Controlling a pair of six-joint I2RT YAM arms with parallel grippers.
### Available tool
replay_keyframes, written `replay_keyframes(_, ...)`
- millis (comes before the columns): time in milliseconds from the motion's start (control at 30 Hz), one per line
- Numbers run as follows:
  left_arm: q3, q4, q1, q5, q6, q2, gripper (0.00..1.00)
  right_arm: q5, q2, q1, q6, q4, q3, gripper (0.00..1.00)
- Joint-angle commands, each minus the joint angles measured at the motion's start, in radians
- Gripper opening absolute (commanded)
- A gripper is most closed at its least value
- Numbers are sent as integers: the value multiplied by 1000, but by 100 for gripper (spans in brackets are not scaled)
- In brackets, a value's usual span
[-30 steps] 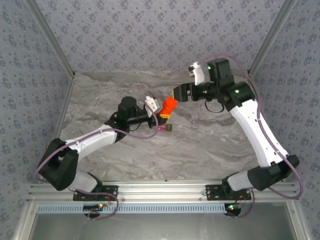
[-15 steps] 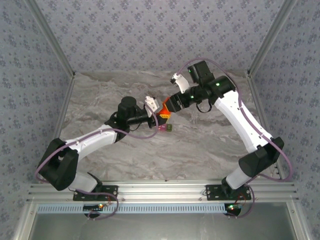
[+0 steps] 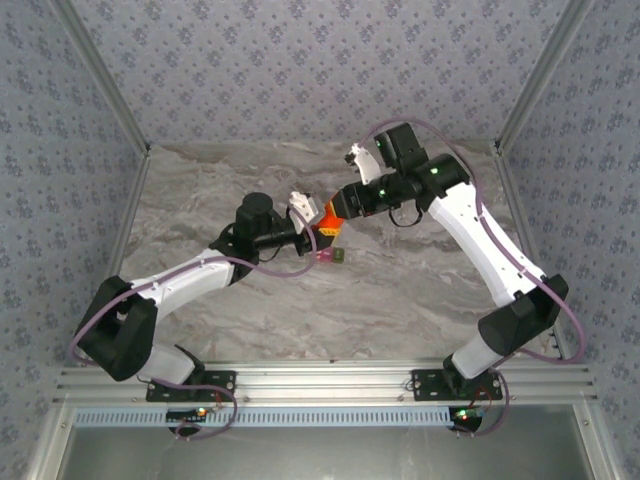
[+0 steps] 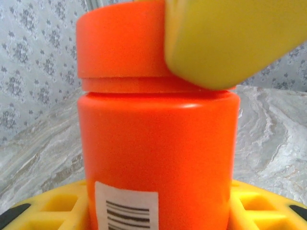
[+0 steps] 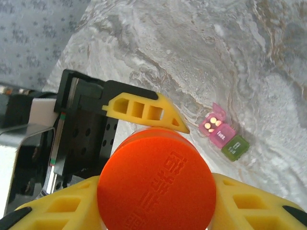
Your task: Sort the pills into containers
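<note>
left gripper (image 3: 316,228) grasps the orange bottle (image 4: 158,143); right gripper (image 3: 338,207) clasps its cap (image 5: 156,179); pink-green containers (image 5: 223,136) lie at the bottle's six o'clock.

Bottle (image 4: 153,158) and cap (image 5: 156,175): smooth orange plastic, satin sheen, embossed cap lettering. Label (image 4: 125,208): white paper. Fingers (image 4: 230,38): matt yellow plastic. Box (image 5: 218,132): translucent pink and olive plastic. Table (image 5: 268,57): smooth, marble-patterned.

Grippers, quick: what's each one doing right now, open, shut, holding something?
Left gripper: shut on the orange bottle, holding its body.
Right gripper: fingers either side of the bottle's cap; shut on it, holding it.
</note>
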Motion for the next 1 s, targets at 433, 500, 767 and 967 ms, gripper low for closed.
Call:
replay_keyframes(433, 48, 72, -5, 44, 10, -7, 0, -119, -145, -120, 204, 120, -68, 80)
replay_keyframes(500, 48, 70, -4, 45, 12, -9, 0, -139, -167, -159, 103, 87, -52, 81)
replay_keyframes(767, 56, 55, -5, 48, 14, -12, 0, -146, -109, -133, -250, 17, 15, 78)
replay_keyframes(967, 62, 52, -5, 52, 13, -6, 0, -109, -41, -119, -277, -3, 61, 78)
